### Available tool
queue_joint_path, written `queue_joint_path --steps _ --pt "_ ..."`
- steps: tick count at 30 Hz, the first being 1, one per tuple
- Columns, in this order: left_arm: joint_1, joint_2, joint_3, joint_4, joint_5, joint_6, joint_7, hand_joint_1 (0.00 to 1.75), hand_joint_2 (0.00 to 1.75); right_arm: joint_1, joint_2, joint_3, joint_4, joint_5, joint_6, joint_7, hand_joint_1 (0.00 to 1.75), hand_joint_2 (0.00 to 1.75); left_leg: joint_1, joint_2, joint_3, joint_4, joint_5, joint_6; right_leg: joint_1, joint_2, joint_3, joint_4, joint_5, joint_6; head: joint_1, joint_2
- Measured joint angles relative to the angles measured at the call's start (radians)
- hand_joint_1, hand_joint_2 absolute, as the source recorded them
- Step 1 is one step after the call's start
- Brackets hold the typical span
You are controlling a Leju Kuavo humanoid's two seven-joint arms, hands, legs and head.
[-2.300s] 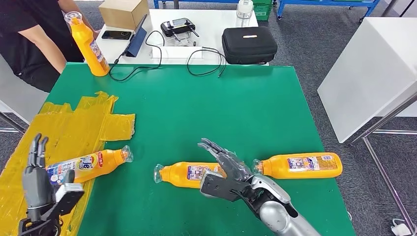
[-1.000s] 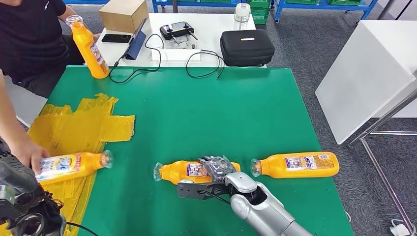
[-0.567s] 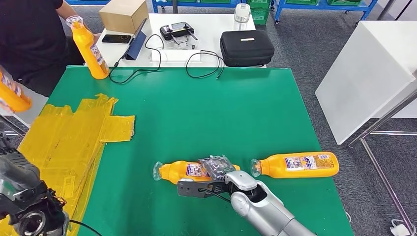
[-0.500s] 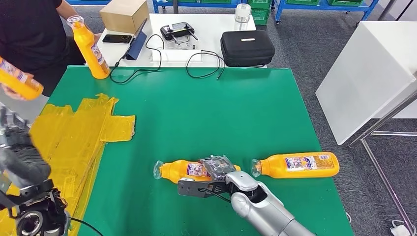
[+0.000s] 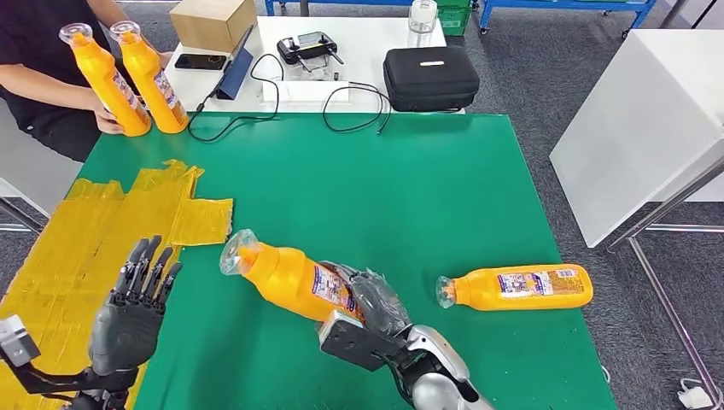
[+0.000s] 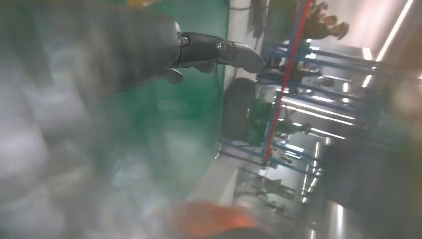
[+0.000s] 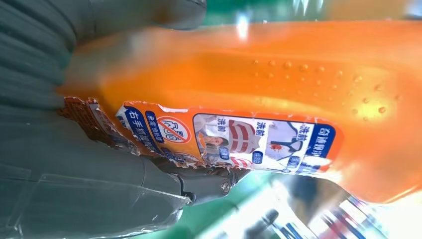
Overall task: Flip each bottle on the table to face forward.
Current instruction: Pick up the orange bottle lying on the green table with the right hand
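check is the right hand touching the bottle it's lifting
Touching. The right wrist view shows the right hand wrapped against the bottle; the head view shows its fingers around the bottle's lower body.

held bottle [image 7: 278,89] label, Chinese print "右手", "洗前", red prohibition sign

I count four orange bottles: two upright at the table's far left corner [image 5: 94,79] [image 5: 147,77], one tilted in my right hand [image 5: 290,278], one lying on its side [image 5: 516,287]. One cardboard box [image 5: 213,21], one black case [image 5: 431,77], one phone [image 5: 203,61], one controller [image 5: 309,45].
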Motion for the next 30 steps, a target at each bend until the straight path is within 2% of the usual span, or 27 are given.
queue_joint_path --steps 7,17,30 --pt "0.016 -0.010 -0.066 -0.015 0.030 0.007 -0.002 0.00 1.75 0.004 0.012 -0.010 -0.062 -0.028 -0.014 -0.020 1.75 1.75 0.000 0.000 0.000 0.000 0.000 0.000 0.000 0.000 0.000 0.000 0.000 0.000 0.000 0.000" --pt "0.013 0.001 -0.161 -0.014 0.080 0.007 -0.001 0.00 1.75 -0.033 0.039 -0.010 -0.041 -0.088 0.001 -0.013 1.75 1.75 0.000 0.000 -0.001 0.000 0.000 0.000 0.000 0.000 0.000 0.000 0.000 0.000 0.000 0.000" --pt "-0.049 0.030 -0.193 0.033 0.120 0.035 0.013 0.00 1.75 -0.175 0.130 0.024 0.200 -0.116 0.015 0.020 1.75 1.75 0.000 0.000 -0.001 0.000 0.002 0.000 0.000 0.000 0.000 0.001 0.000 0.000 0.000 0.000"
